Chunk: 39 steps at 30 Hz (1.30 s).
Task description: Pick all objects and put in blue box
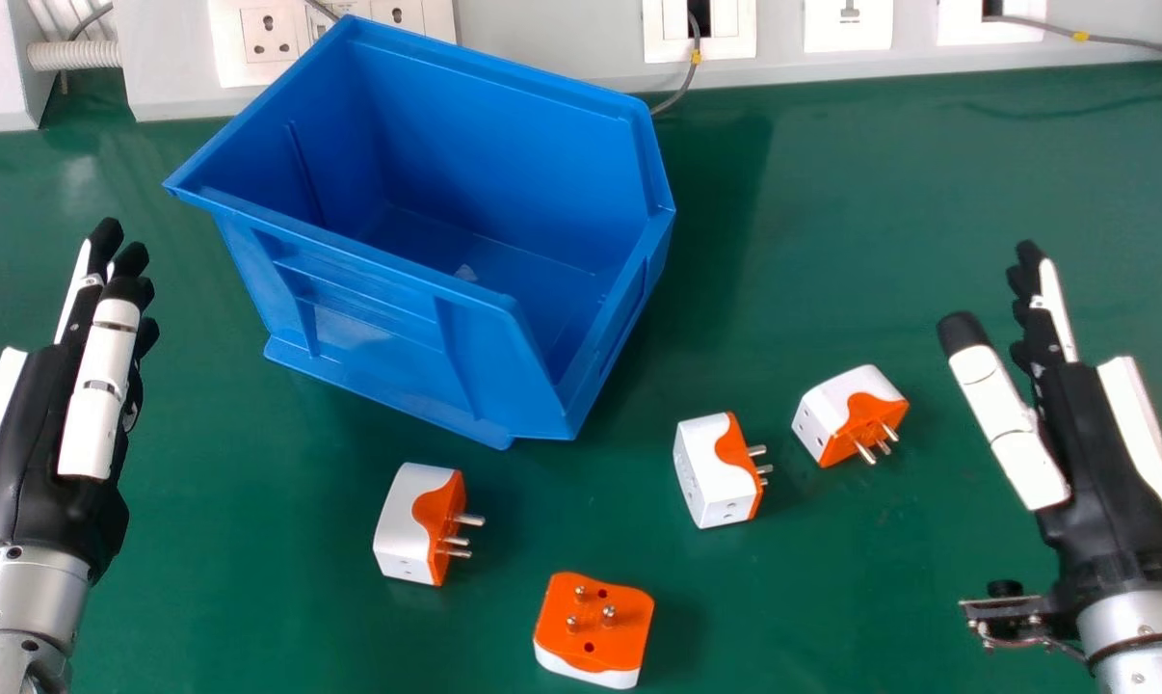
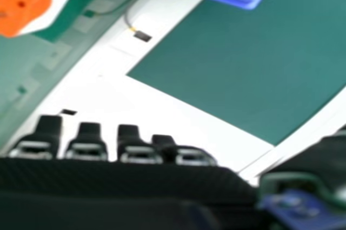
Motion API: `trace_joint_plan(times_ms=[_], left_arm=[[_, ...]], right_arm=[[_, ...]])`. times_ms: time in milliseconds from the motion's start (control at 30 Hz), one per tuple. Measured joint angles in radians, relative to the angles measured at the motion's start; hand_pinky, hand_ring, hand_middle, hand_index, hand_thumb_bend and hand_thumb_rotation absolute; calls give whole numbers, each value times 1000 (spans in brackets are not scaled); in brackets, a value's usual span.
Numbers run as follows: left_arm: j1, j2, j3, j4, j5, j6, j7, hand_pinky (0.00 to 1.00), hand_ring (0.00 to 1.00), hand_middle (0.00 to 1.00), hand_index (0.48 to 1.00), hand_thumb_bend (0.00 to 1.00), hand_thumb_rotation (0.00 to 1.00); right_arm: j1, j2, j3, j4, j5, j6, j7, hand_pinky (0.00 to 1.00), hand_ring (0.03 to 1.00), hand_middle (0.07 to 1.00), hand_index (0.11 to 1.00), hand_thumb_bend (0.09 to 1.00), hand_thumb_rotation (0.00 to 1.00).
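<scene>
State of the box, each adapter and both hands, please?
Blue box: upright, open-topped, no adapter seen inside.
Leftmost adapter: on its side, pins right.
Nearest adapter: pins up.
Second adapter from right: on its side, pins right.
Rightmost adapter: on its side, pins toward robot.
Left hand: open, empty.
Right hand: open, empty.

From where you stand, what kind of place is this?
Probably a workshop or lab bench. I see a green work surface, wall sockets behind it, and a blue plastic bin like ones used for parts.
</scene>
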Motion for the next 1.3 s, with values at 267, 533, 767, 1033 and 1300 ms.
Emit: trace_joint_plan(times_ms=[267,533,767,1033,1300], left_arm=[[7,5,0,-6,1,4,-6,1000,1000,1000,1000,217,1000],[18,5,0,-19,9,12,-5,1000,1000,1000,1000,204,1000],[18,5,0,-19,14,16,-3,1000,1000,1000,1000,200,1000],[18,5,0,-18,19,15,0,1000,1000,1000,1000,208,1000],[18,5,-1,-20,21,18,4,1000,1000,1000,1000,218,1000]], right_arm=[[13,-27,20,-27,-65,-3,9,940,1000,1000,1000,448,888],[17,-67,38,-64,-131,-2,22,920,1000,1000,1000,563,653],[22,-88,38,-117,-156,33,54,903,999,1000,1000,622,485],[24,-127,39,-216,-216,153,133,894,993,1000,994,653,376],[-38,-232,50,-226,-258,244,273,905,994,1000,986,663,207]])
